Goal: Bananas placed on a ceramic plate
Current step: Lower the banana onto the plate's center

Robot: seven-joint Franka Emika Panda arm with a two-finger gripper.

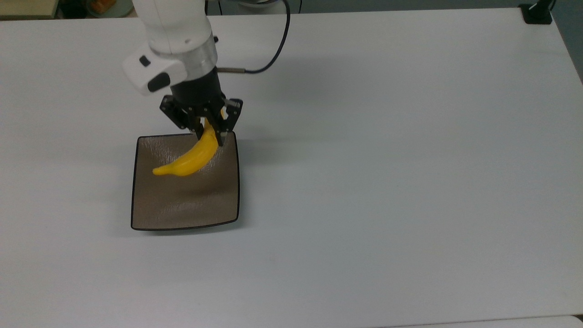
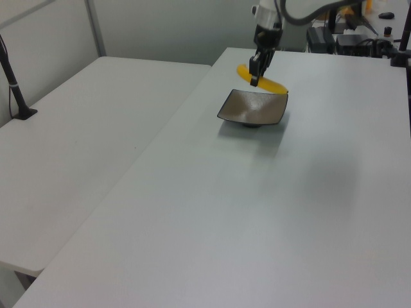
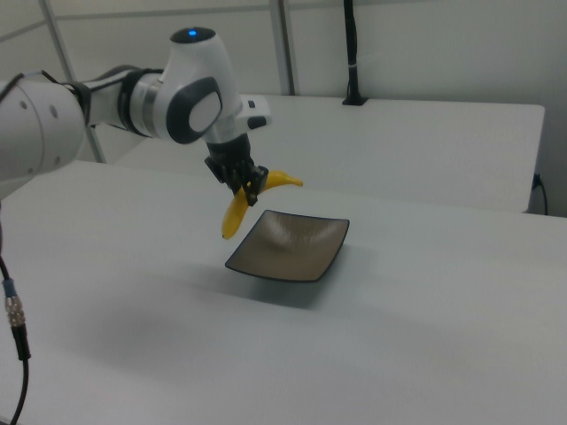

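My gripper (image 1: pixel 209 136) (image 2: pixel 254 79) (image 3: pixel 250 197) is shut on the middle of a bright yellow banana (image 1: pixel 189 158) (image 2: pixel 270 84) (image 3: pixel 236 215) and holds it in the air. The fruit hangs above the far part of the square brown ceramic plate (image 1: pixel 182 209) (image 2: pixel 253 110) (image 3: pixel 297 248), not touching it, as the right view shows. In the top view the banana curves down and left from my fingers, over the plate's upper half. The plate rests flat on the white table with nothing lying on it.
The white table (image 1: pixel 387 159) spreads wide to the top view's right of the plate. A second white table (image 2: pixel 77 141) adjoins it in the left view. A black clamp (image 1: pixel 537 13) sits at the top view's upper right corner, and a cable (image 1: pixel 273 54) trails from my arm.
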